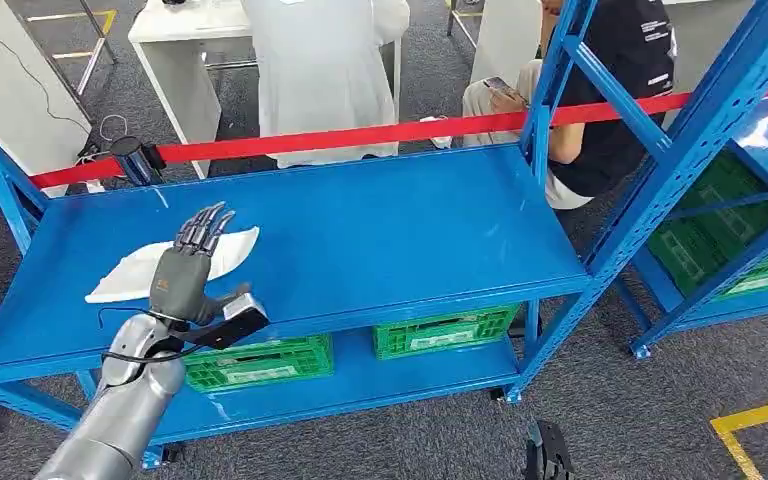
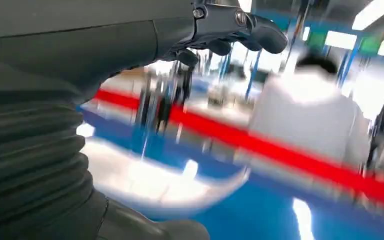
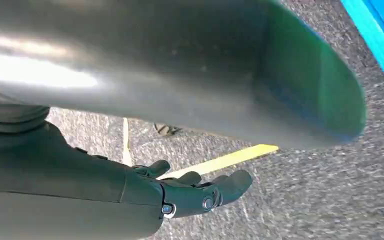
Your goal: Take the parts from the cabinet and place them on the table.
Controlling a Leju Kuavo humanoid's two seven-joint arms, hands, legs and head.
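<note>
1. The white part [image 1: 175,262], a flat, curved, leaf-shaped piece, is lying on the top shelf [image 1: 380,230] of the blue cabinet, toward its left end, well apart from the shelf's right side.
2. The left hand [image 1: 188,268] is hovering directly over that part with its fingers stretched out and apart, holding nothing; whether the fingertips are touching the part cannot be told from the head view.
3. In the left wrist view the part [image 2: 165,182] is showing as a pale blurred shape under the left hand [image 2: 220,30], with the blue shelf surface beyond it.
4. The right hand [image 3: 200,192] is hanging beside the robot's body over the grey carpeted floor [image 3: 310,195], fingers loosely curled with nothing in them.
5. Judging by this, the step in hand is the reach for the pick; the part is not yet gripped and nothing is yet placed on the table.
6. The next move is calling for the left hand to come down and close around the thin part, probably at an edge, since it is lying flat on the shelf.
7. Two people are sitting behind the red barrier tape [image 1: 360,135], and green crates [image 1: 440,332] are sitting on the lower shelf.
</note>
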